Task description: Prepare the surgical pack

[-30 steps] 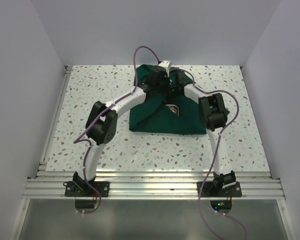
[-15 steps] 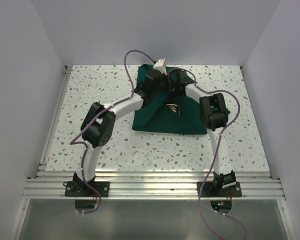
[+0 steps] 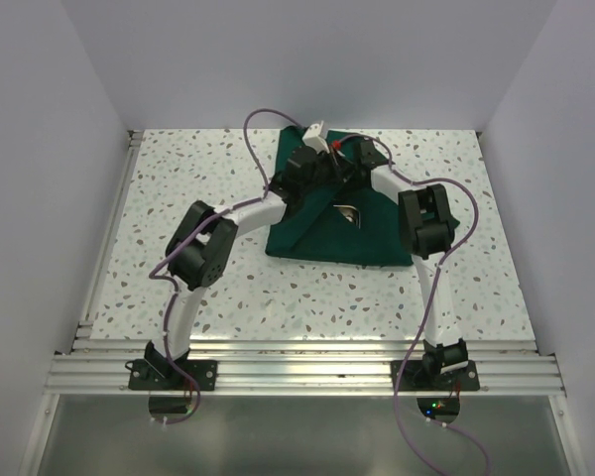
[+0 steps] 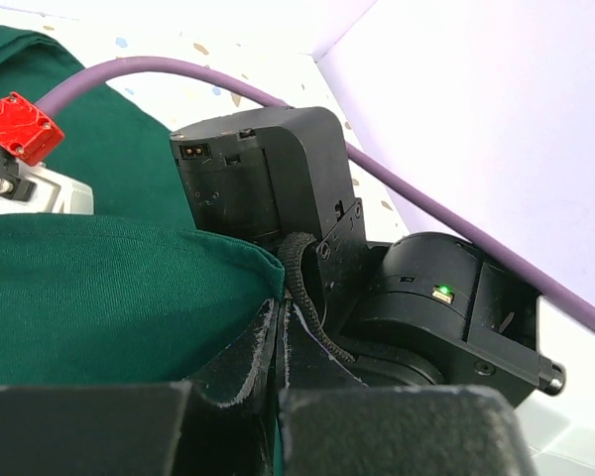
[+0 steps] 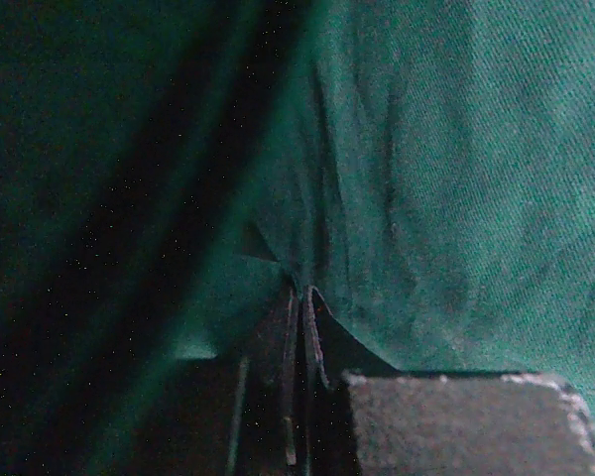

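The surgical pack (image 3: 317, 238) is a dark green fabric sheet, partly folded over a small shiny steel tray (image 3: 348, 212) that peeks out at its middle. My left gripper (image 3: 322, 167) is shut on a fold of the green fabric near the sheet's far edge; in the left wrist view (image 4: 278, 332) the fabric (image 4: 109, 288) sits pinched between the fingertips. My right gripper (image 3: 349, 171) is close beside it, also shut on the fabric; the right wrist view (image 5: 299, 297) shows green cloth (image 5: 456, 178) gathered into the closed jaws.
The speckled table (image 3: 178, 178) runs to white walls at the back and sides. An aluminium rail (image 3: 297, 367) lies along the near edge by the arm bases. Purple cables (image 3: 263, 114) loop above both arms. The right arm's wrist body (image 4: 416, 288) fills the left wrist view.
My left gripper has moved right and toward the far edge, pulling the left fabric flap with it. About as much of the tray shows as before. The right gripper has shifted only slightly.
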`<state>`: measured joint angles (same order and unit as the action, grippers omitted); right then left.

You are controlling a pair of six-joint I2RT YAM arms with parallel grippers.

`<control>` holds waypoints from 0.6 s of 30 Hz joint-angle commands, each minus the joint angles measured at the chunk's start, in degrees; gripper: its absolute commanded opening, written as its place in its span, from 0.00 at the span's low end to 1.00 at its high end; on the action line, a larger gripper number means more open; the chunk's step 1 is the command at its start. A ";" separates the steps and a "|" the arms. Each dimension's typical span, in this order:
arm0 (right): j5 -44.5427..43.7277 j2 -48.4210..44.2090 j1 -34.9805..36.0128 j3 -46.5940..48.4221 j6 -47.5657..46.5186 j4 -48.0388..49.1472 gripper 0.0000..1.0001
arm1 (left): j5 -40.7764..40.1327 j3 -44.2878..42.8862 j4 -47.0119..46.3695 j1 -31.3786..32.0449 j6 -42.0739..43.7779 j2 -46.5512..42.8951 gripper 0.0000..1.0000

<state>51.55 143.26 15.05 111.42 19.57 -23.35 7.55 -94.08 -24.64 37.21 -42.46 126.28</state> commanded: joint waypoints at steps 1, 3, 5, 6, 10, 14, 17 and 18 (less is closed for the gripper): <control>-1.72 0.18 1.21 0.91 -0.06 -1.17 0.00 | 1.86 2.48 -9.46 1.64 -0.79 -3.31 0.00; -1.72 -0.35 1.04 1.35 0.20 -1.17 0.00 | 0.11 4.25 -9.89 1.55 -0.70 -4.89 0.00; -1.80 -0.79 0.95 1.52 0.90 -0.91 0.00 | -0.95 6.01 -9.81 1.29 -0.61 -5.78 0.00; -1.89 -1.31 0.95 1.61 1.51 -0.73 0.00 | -1.66 6.19 -9.11 1.20 -0.52 -6.30 0.00; -2.24 -2.46 0.86 1.88 2.22 -0.55 0.07 | -2.54 6.28 -7.35 0.85 0.44 -7.18 0.00; -2.42 -2.81 0.77 2.93 3.36 -0.29 0.11 | -3.24 6.81 -6.73 0.67 1.58 -7.80 0.00; -2.77 -3.25 0.51 3.63 3.80 -0.46 0.16 | -3.33 7.68 -7.08 0.49 1.59 -8.07 0.00; -2.86 -3.34 0.25 3.81 3.81 -0.64 0.18 | -3.33 7.77 -7.17 0.41 1.50 -8.07 0.00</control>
<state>49.58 143.24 15.31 112.29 22.13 -23.38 4.23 -87.09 -28.42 37.56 -42.19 122.17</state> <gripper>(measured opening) 0.169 0.005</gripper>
